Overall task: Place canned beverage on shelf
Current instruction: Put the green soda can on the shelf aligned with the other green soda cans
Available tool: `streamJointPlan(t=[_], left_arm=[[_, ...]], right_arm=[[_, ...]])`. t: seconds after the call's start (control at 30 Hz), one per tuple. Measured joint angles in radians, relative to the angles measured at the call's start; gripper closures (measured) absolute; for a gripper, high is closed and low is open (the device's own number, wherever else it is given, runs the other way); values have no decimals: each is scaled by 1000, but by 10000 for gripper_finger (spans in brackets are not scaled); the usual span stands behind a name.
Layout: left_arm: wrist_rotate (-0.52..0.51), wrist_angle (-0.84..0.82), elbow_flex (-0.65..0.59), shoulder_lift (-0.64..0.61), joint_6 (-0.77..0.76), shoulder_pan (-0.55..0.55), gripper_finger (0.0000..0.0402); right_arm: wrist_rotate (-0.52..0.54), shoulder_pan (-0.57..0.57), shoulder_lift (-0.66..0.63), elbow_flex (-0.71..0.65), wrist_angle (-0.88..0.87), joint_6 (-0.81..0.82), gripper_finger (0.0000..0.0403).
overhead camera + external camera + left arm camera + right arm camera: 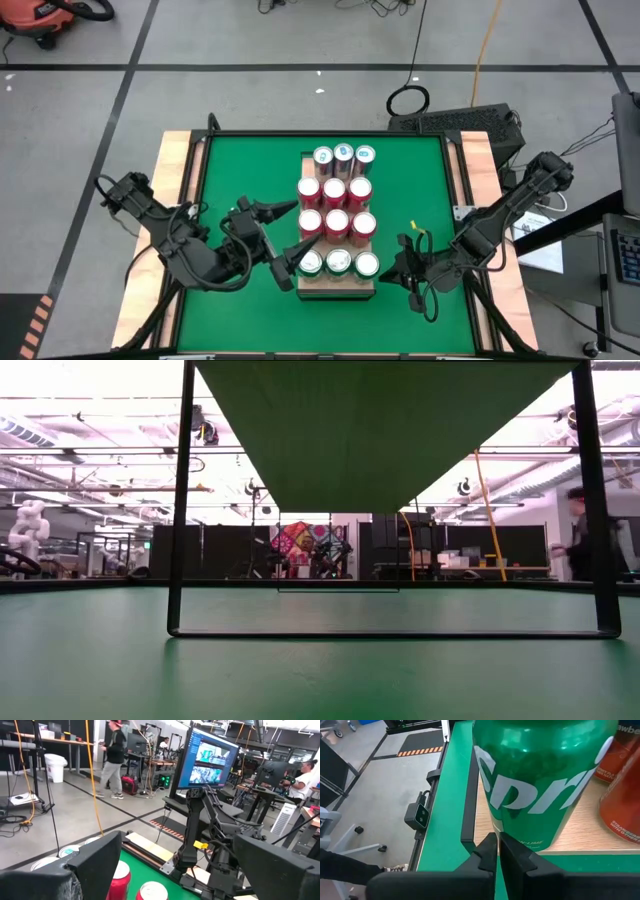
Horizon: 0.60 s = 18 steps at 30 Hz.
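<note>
The pale wooden shelf (pixel 336 291) lies in the middle of the green table and carries several upright cans in rows of three: silver at the far end, red (pixel 335 208) in the middle, green at the near end. My left gripper (pixel 300 252) is open above the shelf's left side, higher than the cans, by the red ones. Red cans (pixel 120 879) show between its fingers in the left wrist view. My right gripper (pixel 497 845) is shut and tilted down. Its tips are at the foot of the near right green Sprite can (pixel 540 780), which stands on the shelf (pixel 580 839). My right gripper's shut fingertips (pixel 490 844) slant down from the table's right side at the foot of the Sprite can's wall (pixel 520 837). I cannot tell whether they touch it. The can stands upright on the shelf. My left gripper touches nothing that shows.
Red cans (pixel 622 800) stand just behind the Sprite can. A thin black bar (pixel 469 795) runs along the shelf's edge. Wooden strips (pixel 178 170) edge the table, with bare green to the left and right of the shelf. People (pixel 116 760) move in the room beyond.
</note>
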Motion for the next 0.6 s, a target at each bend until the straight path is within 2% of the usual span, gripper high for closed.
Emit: streamJointPlan(t=[0.6], left_arm=[[0,-7,0,0,0,2,18]], right_arm=[[0,-32,1,0,24,-54,392]])
